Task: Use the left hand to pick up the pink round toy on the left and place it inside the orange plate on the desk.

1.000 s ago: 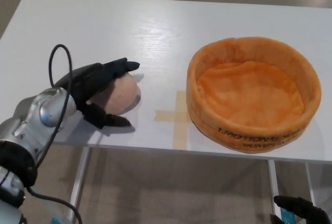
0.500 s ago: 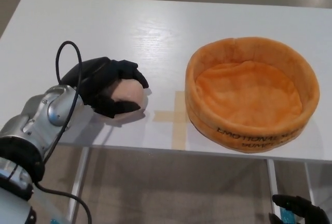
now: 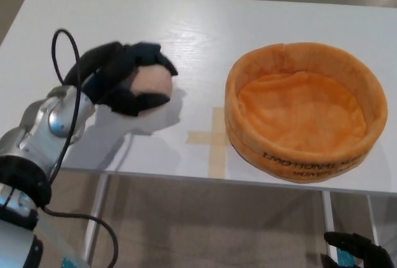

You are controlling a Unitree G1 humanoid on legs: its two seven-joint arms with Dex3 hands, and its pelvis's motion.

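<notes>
1. We see the left hand (image 3: 121, 82), fingers clamped round the toy (image 3: 151, 82), now lifted clear of the bench (image 3: 205, 32).
2. Grasp secured; we judge the plate (image 3: 304, 110) comes next.

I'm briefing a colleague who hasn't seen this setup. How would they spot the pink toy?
Start at the white desk and look to its left side, away from the orange plush plate. The pink round toy sits inside the black left robot hand, the only small pale ball there.
</notes>
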